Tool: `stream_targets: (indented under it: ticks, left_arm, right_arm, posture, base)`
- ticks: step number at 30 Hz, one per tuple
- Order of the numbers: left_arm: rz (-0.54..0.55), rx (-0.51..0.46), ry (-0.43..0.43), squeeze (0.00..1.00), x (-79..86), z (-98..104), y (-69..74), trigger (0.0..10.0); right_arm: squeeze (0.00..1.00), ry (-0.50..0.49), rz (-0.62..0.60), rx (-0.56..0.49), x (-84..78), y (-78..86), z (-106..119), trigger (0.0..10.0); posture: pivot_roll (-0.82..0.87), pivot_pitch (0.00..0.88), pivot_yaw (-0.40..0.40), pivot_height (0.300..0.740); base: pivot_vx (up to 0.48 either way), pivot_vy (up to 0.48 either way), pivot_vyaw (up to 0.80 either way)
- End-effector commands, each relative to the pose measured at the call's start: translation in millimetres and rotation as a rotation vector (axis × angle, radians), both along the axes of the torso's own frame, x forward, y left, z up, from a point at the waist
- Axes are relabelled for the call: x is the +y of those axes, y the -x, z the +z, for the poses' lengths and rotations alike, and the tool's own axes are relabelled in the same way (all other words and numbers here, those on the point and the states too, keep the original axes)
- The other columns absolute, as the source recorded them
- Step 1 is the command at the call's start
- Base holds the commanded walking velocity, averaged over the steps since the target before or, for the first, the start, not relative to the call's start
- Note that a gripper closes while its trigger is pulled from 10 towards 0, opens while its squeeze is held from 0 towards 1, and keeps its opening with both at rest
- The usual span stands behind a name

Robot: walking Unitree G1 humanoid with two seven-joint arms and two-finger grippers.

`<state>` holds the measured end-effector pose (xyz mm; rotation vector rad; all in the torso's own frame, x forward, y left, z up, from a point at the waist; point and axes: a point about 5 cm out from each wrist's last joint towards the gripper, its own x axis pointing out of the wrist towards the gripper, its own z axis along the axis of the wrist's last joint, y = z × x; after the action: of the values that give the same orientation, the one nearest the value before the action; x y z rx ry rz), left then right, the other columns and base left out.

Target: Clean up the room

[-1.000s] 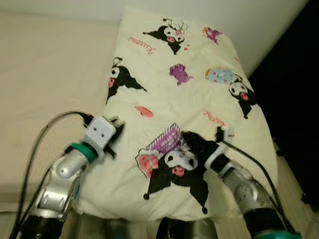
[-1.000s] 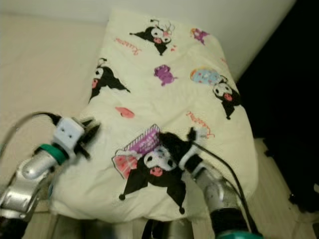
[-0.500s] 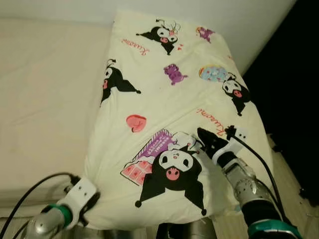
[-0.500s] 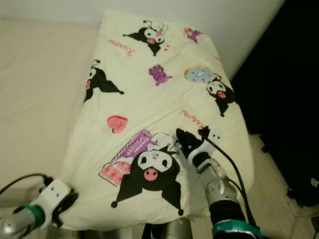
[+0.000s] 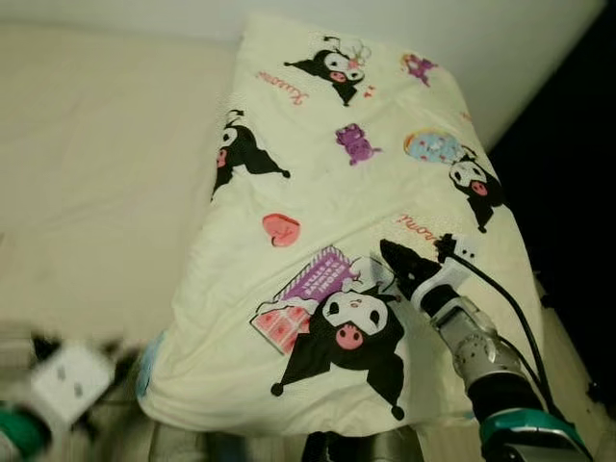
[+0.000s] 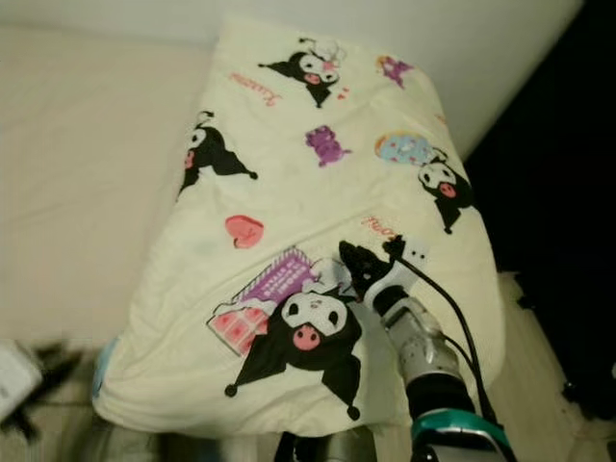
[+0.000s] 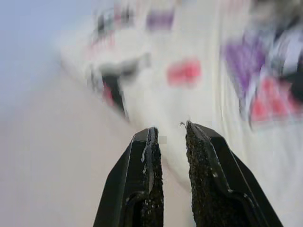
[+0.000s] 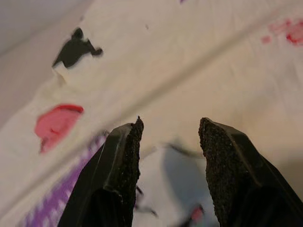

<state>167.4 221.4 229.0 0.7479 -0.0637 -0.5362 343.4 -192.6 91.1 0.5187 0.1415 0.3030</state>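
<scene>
Where the cream bed (image 5: 87,173) meets the pale wall, a large pale-yellow pillow (image 5: 337,183) printed with black cartoon characters is laid lengthwise along the bed's right side, its near end overhanging the mattress edge. A red heart print (image 5: 281,229) is seen near the pillow's middle, and a purple-and-pink chocolate bar print (image 5: 306,300) lies closer to the near end. The right gripper (image 5: 390,258) is held over the pillow's near right part, just beside a black character print (image 5: 351,337); its two black fingers (image 8: 124,156) are parted, with nothing between them. The left gripper (image 7: 169,135) is found low at the near left, off the pillow and blurred; its fingers (image 7: 149,156) are seen slightly apart, and nothing is gripped.
</scene>
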Motion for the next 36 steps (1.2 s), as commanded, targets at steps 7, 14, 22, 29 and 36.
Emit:
stream_targets:
  ticks: [7,14,22,29,36]
  left_arm:
    - [0.204,-0.136,0.193,0.0,10.5,-8.6,-35.3,10.0]
    - [0.562,-0.105,0.512,0.0,-3.0,-72.9,-74.6,10.0]
    - [0.629,-0.007,0.582,0.0,-6.5,-80.2,-88.8,10.0]
    - [0.645,-0.037,0.556,0.0,-3.1,-81.8,-95.9,10.0]
    - [0.712,-0.032,0.523,0.0,-5.4,-100.7,-97.5,10.0]
  right_arm:
    - [0.0,0.045,0.067,-0.006,14.9,8.9,-11.0,10.0]
    - [0.0,0.104,0.058,-0.198,56.2,4.3,23.8,10.0]
    - [0.0,0.135,-0.051,-0.245,61.0,-1.1,35.2,10.0]
    - [0.0,0.141,-0.057,-0.229,58.9,-0.7,30.6,10.0]
    - [0.0,0.157,-0.062,-0.216,66.5,1.4,28.2,10.0]
  posture:
    - [0.29,0.136,-0.165,0.572]
    - [0.24,0.083,-0.15,0.572]
    - [0.23,0.054,-0.128,0.597]
    - [0.24,0.053,-0.127,0.612]
    - [0.24,0.048,-0.128,0.642]
  base:
    - [0.0,0.0,0.0]
    - [0.0,0.0,0.0]
    - [0.0,0.0,0.0]
    - [0.0,0.0,0.0]
    - [0.0,0.0,0.0]
